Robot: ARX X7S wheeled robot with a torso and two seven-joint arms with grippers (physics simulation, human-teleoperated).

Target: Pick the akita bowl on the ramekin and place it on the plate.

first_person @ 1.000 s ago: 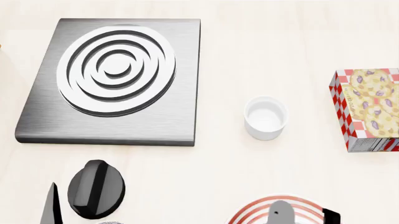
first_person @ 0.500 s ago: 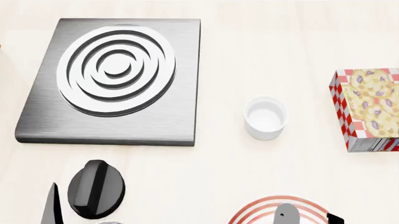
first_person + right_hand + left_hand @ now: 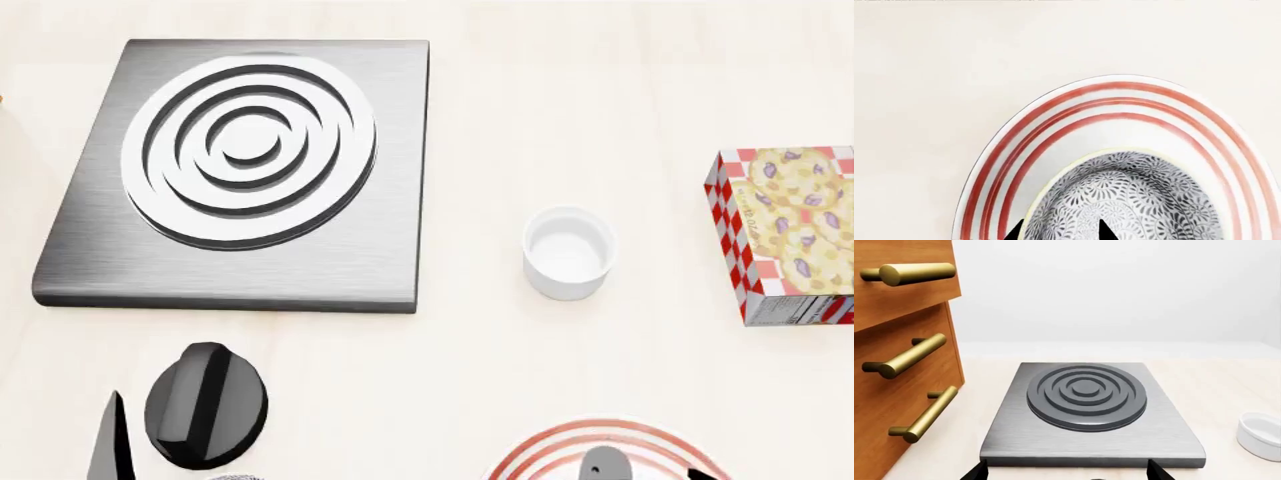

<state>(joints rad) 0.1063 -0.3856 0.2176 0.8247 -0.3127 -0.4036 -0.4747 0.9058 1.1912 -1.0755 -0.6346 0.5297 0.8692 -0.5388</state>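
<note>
**A:** Where was the bowl point(image 3: 1134, 200)?

**B:** On the plate point(image 3: 1054, 130), inside the red rings, as the right wrist view showed it. Its patterned wall filled the lower part of that view. From the head camera the bowl itself could not be made out; only the far rim of the plate point(image 3: 561, 445) showed at the near edge of the counter.

**A:** And the right gripper point(image 3: 1057, 231)?

**B:** Two dark fingertips stood at the bowl's rim, one just outside it and one over the patterned surface. Whether they pinched the rim or stood clear of it, I could not tell.

**A:** The white cup?

**B:** The cup point(image 3: 569, 252) stood alone, farther away than the plate, with nothing in it or on it. To its right lay a red-checked cookie box point(image 3: 787, 235), well apart from it. To its left sat a grey burner plate point(image 3: 240, 170) with raised rings.

**A:** The left gripper point(image 3: 1066, 471)?

**B:** Its two tips were spread wide, holding nothing, just short of the burner plate's near edge. Wooden drawers point(image 3: 894, 365) with brass handles stood at the far left.
</note>
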